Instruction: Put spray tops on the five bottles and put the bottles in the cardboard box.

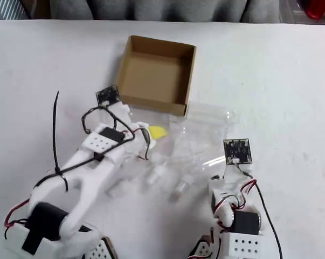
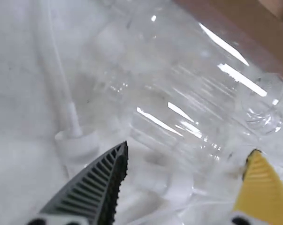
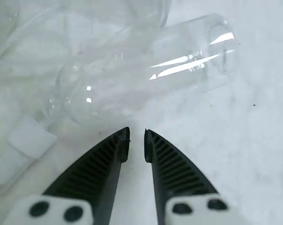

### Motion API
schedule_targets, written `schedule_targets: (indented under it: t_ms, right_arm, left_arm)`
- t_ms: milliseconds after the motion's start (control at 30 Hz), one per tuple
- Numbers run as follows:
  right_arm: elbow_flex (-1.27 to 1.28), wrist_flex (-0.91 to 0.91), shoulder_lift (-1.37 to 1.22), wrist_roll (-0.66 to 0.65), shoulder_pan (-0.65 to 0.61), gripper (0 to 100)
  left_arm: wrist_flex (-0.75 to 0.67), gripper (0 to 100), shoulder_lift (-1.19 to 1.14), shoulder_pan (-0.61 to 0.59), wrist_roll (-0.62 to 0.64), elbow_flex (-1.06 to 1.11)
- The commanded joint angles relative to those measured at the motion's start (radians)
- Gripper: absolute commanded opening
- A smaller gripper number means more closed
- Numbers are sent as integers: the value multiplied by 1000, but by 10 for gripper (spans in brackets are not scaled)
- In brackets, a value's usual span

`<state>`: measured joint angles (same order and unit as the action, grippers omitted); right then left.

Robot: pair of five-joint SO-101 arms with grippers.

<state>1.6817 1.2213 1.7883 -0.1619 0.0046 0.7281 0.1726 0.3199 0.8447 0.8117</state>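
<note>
1. A white table [image 1: 291,81] filled the high view, with a grey backdrop along the top edge of the frame.
2. The left arm [image 1: 92,162] stretched from the lower left corner toward the centre. The right arm [image 1: 232,216] sat folded at the lower right.
3. The cardboard box [image 1: 154,104] stood upright and open just above centre, with nothing in it.
4. The clear bottles [image 1: 205,127] lay on their sides in a loose heap just below the box and right of centre, between the two arms. None had a top fitted.
5. White spray tops [image 1: 157,175] lay loose on the table below centre, touching or just beside the heap. One spray top [image 2: 78,140] showed its dip tube [image 2: 52,61] running away from the left arm.
6. The left gripper [image 2: 183,187] hung low over the tops, its dark and yellow jaws spread wide and holding nothing. A white cap [image 2: 162,180] lay between them, with bottles just beyond.
7. The right gripper [image 3: 136,140] had its jaws drawn nearly together and held nothing. One bottle [image 3: 146,79] lay just ahead of it, long axis slanting across its line of reach.
8. Judged from this, the left arm was nearer the tops, so the pick of a top looked like its job.
</note>
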Motion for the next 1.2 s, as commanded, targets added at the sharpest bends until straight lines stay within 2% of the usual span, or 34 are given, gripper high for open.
schedule_targets:
  t_ms: [0,100,367,833,1000,1067,1167]
  right_arm:
    - [3,-16,10,-2,12,26]
    - [3,-16,10,-2,12,26]
    - [3,-16,10,-2,12,26]
    - [5,-16,10,-2,13,26]
    - [5,-16,10,-2,13,26]
    - [5,-16,10,-2,13,26]
    - [5,-16,10,-2,13,26]
  left_arm:
    - [-20,469,2,-2,40,-52]
    - [-14,514,1,-2,44,-51]
    - [-11,432,-127,-10,41,-101]
    - [-11,426,-197,-15,40,-138]
    - [14,426,-197,-79,44,-146]
    - [15,399,-197,-85,44,-146]
    - [15,269,-197,-81,44,-147]
